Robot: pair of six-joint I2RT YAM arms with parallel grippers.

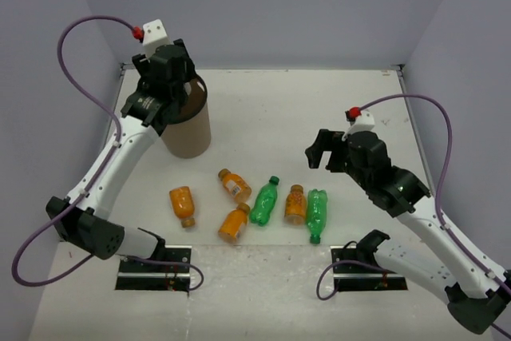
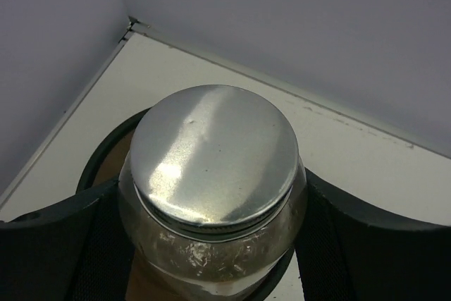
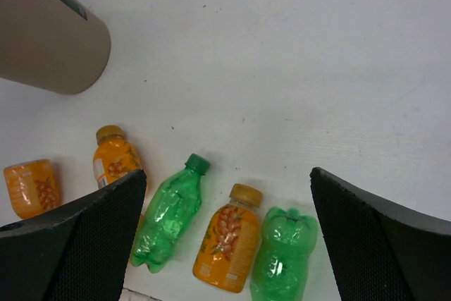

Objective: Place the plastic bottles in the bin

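Plastic bottles lie on and above the tabletop. One, a clear plastic bottle [image 2: 211, 153] with a silvery round top, is clamped at its body between the dark fingers [image 2: 56, 244] of the left pincer [image 2: 211, 202], which stands partly spread around it. It hangs over the mouth of the tall brown cardboard-like cylindrical bin [image 1: 190, 129], upright near the far left corner of the white tabletop [image 1: 319, 101].

The right pincer [image 3: 227, 177] is spread wide and holds nothing, hovering toward the right edge. Six bottles lie on their sides in a loose row across the middle, nearer the near edge. The translucent green bottle nearest the right edge [image 1: 317, 214] has its cap toward the near edge. Just beside it is an orange bottle with an orange cap [image 1: 295, 204]; then a second green bottle [image 1: 265, 200], tilted, its cap toward the far edge. Next come a near orange bottle [image 1: 234, 224] and a far orange bottle [image 1: 235, 184]. Apart, toward the left edge, is a last orange bottle [image 1: 183, 205].
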